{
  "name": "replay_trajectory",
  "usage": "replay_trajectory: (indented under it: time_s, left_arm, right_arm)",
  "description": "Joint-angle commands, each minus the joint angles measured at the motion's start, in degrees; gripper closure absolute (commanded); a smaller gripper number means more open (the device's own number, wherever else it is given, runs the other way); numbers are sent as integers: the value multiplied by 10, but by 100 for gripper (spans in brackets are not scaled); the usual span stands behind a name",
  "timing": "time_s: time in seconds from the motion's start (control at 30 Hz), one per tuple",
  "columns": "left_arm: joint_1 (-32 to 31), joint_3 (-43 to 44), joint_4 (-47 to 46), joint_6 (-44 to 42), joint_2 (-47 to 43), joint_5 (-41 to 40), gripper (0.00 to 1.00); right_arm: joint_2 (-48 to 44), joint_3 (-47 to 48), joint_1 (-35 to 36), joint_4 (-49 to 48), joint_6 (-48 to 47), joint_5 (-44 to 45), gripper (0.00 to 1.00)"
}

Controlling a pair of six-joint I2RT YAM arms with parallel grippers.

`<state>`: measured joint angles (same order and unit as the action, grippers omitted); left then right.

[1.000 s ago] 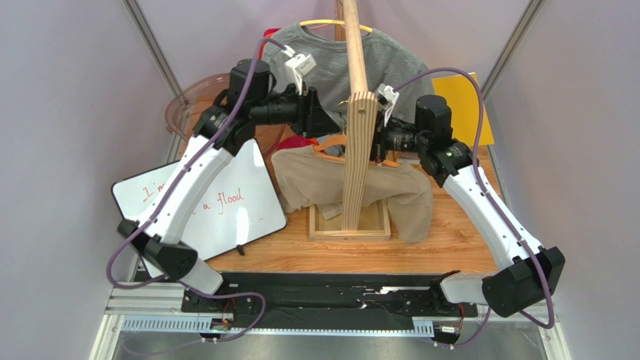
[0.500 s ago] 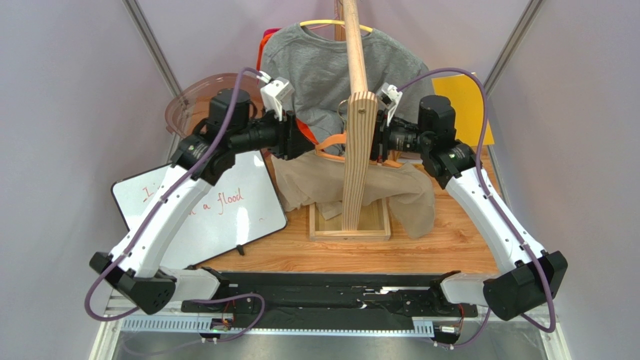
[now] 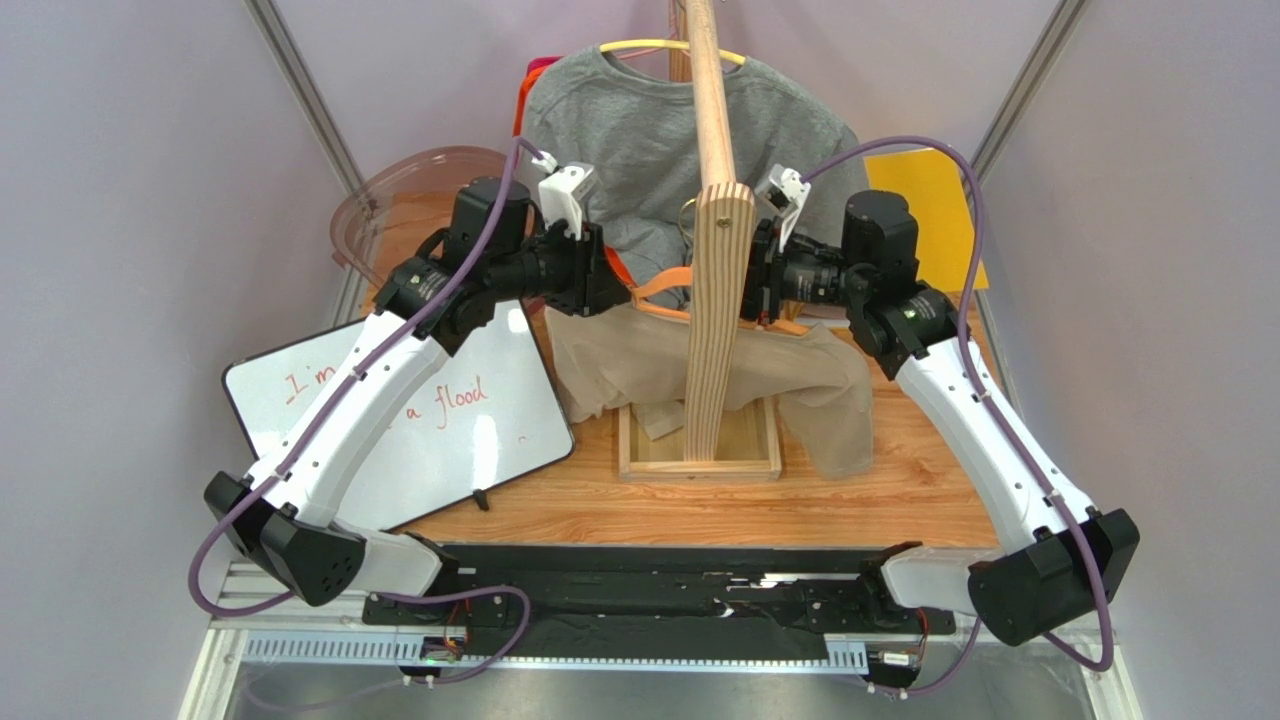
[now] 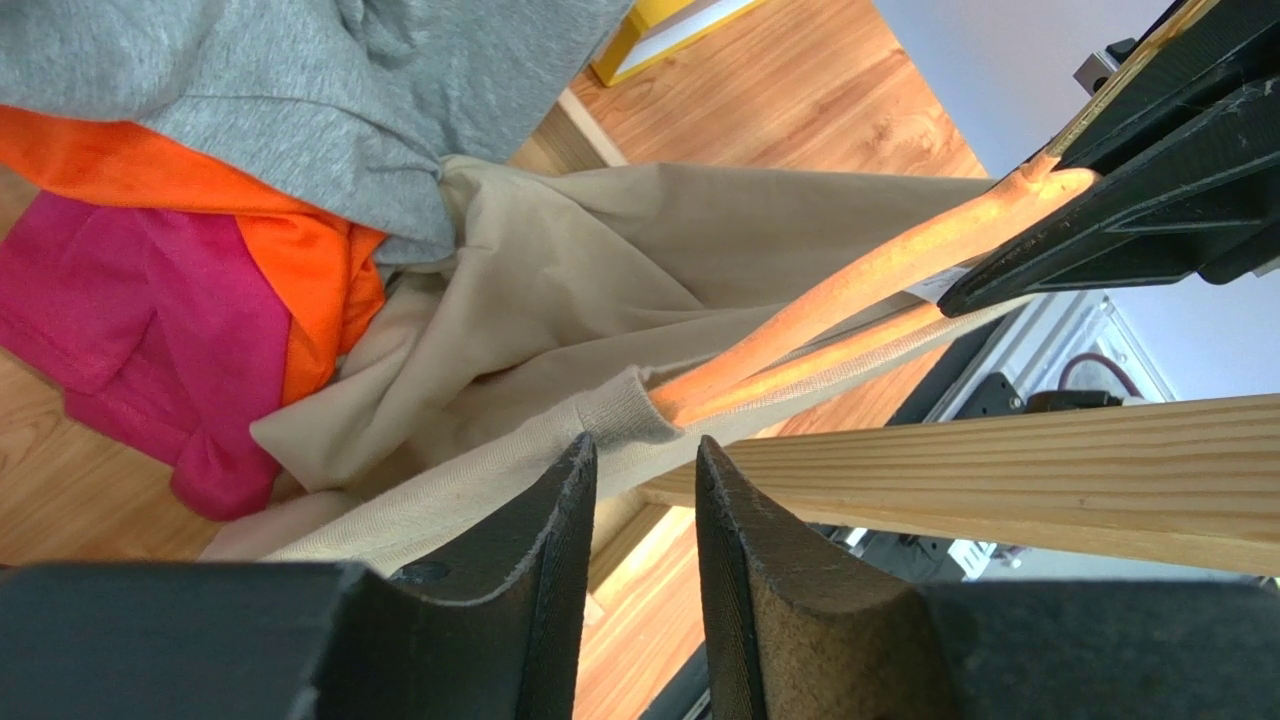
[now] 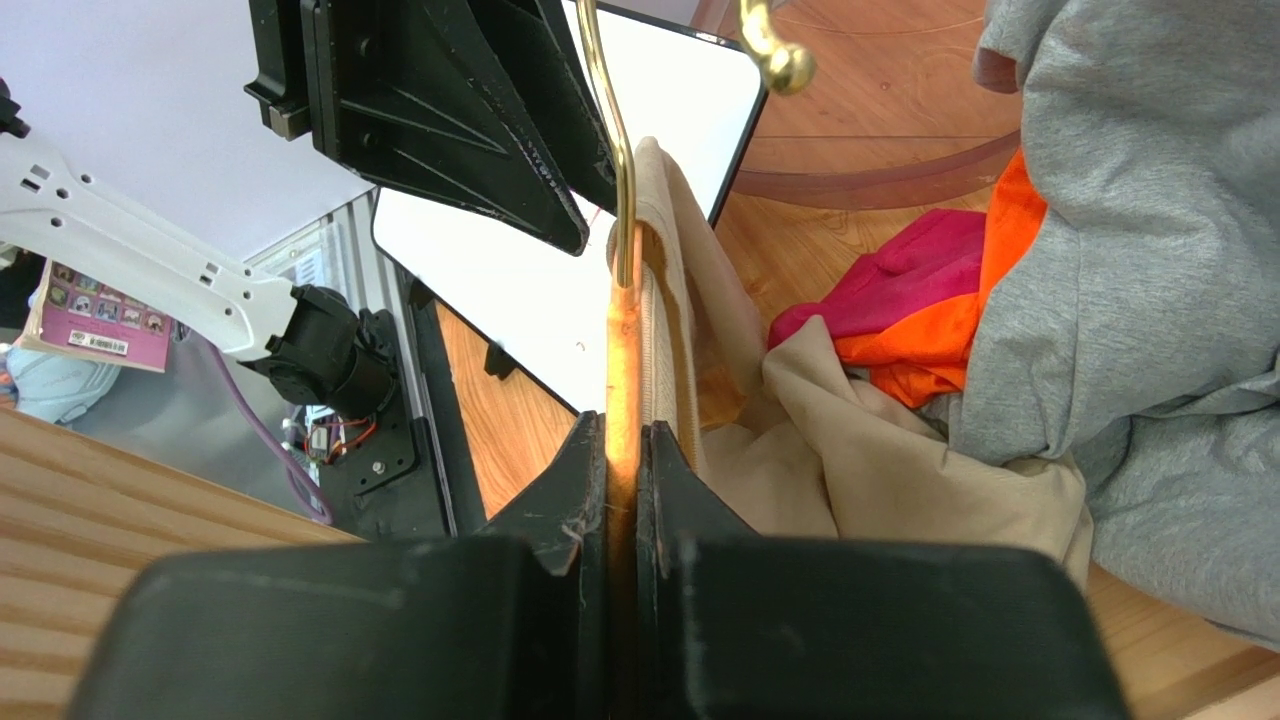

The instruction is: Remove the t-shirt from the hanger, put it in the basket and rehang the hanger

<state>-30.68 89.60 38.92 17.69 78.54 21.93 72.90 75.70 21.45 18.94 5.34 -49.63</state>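
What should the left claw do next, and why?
Probably nudge the left claw forward and close on the ribbed edge of the beige t-shirt, just beyond its open fingertips. The right claw clamps the orange hanger, whose arm pokes out of that opening, so the cloth could then be pulled off.

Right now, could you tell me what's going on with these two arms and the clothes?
The two arms are taking the beige t-shirt off the orange hanger, next to the wooden stand. The right gripper is shut on the hanger, holding it up. The left gripper sits with its jaws slightly open at the t-shirt's collar, where the hanger's arm pokes out. The t-shirt is not off yet: it hangs bunched from the hanger.
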Motion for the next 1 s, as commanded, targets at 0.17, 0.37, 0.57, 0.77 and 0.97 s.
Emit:
replay_trajectory:
  time_s: [0.17,0.37,0.57,0.77,0.97]
  left_arm:
    - [-9,30,-4,18,15,-32,64]
    - [-31,40,1,52,27,-131,67]
    - [-45,38,-4,93,27,-198,64]
    - [-63,45,-3,112,33,-241,58]
    - [-74,61,11,124,53,-269,68]
  right_arm:
    - [-23,8,0,-45,15,-23,100]
    - [-26,8,11,-45,20,-10,100]
    - [-25,8,21,-45,18,-2,100]
    - [-25,10,25,-44,17,1,100]
    - [-28,12,30,-48,18,2,100]
